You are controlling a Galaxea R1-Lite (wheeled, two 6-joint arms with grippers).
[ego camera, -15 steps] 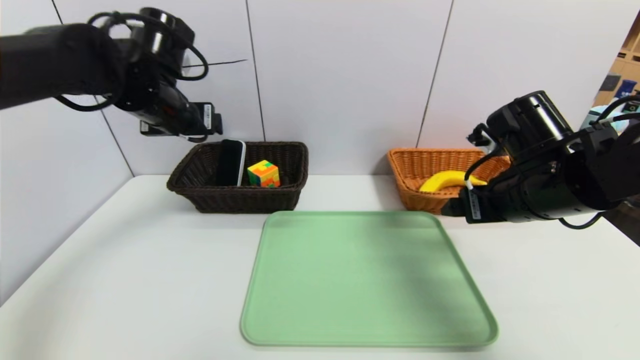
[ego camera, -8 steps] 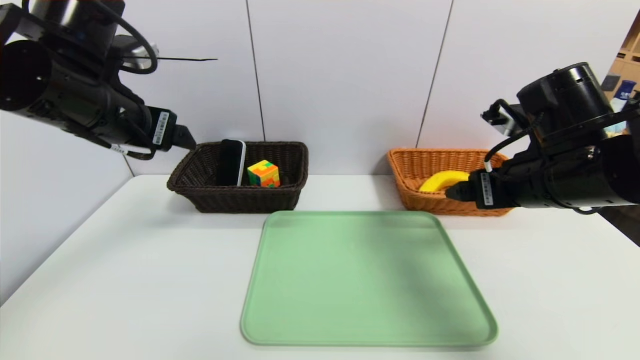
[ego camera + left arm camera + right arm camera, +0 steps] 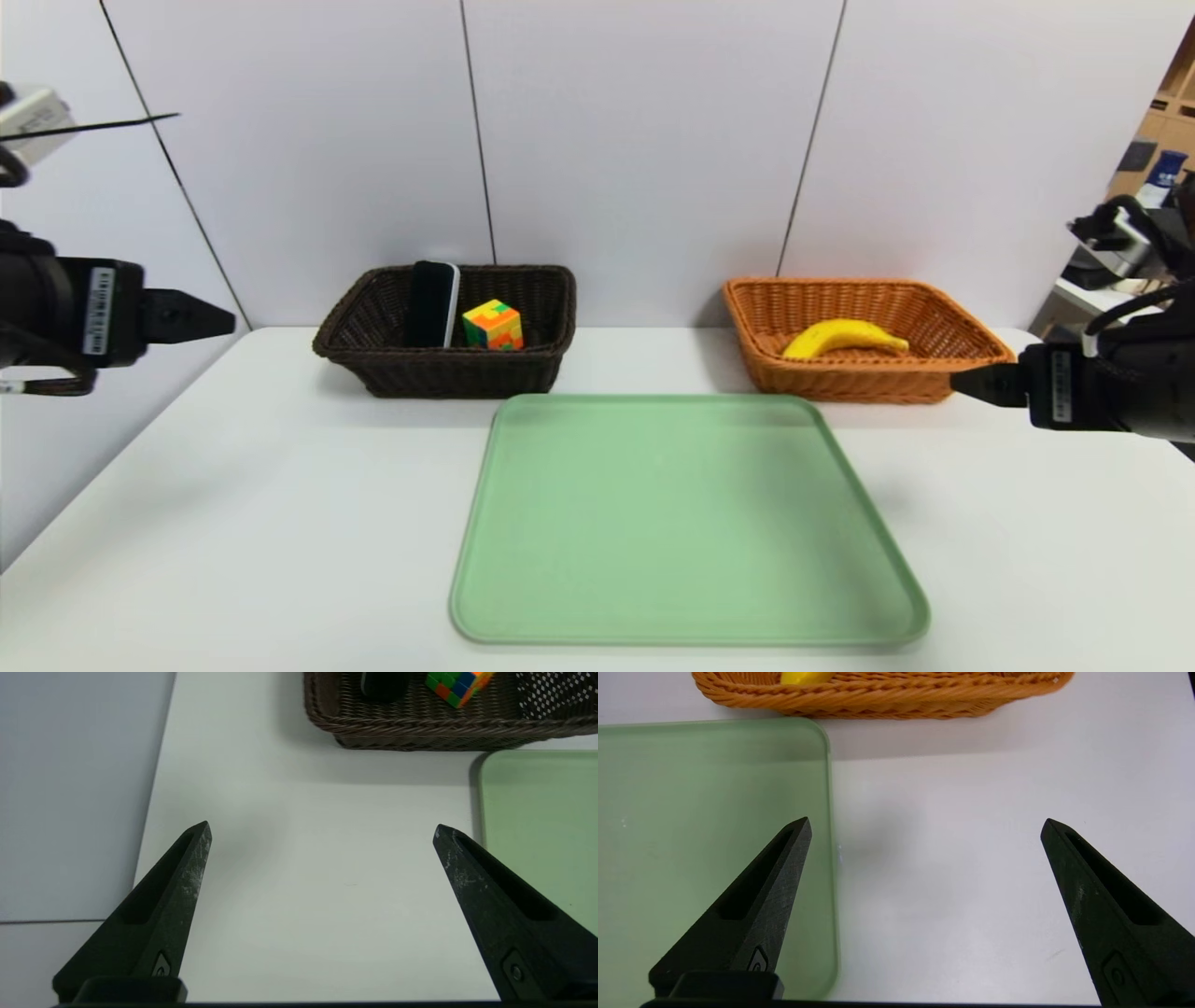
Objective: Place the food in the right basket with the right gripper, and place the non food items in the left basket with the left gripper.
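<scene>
Presently the left hand (image 3: pixel 219 317) hangs at the 9 o'clock edge of the head view, above the tabletop (image 3: pixel 280 523), its pointed fingers (image 3: pixel 187 877) spread wide with nothing between them. The right hand (image 3: pixel 966 385) sits at 3 o'clock, likewise spread wide and empty, its tip just beside the near right corner of the right basket (image 3: pixel 845 378).

Banana (image 3: pixel 845 338): lies flat on the floor of the right basket, long axis running 9 to 3 o'clock, curve arching toward 12.

Left basket (image 3: pixel 439 373), at about 11 o'clock from the green tray (image 3: pixel 686 523): holds the black slab (image 3: pixel 429 303) standing on end, long axis upright, leaning against the back wall, with its white base facing 3 o'clock. The puzzle cube (image 3: pixel 493 325) sits just beside it at 3 o'clock, one corner turned toward the viewer.

The tray carries nothing; its far edge runs near both baskets. Bare tabletop lies at 9 and 3 o'clock of the tray, beneath each hand. In the right wrist view one finger overlaps the tray's edge.
</scene>
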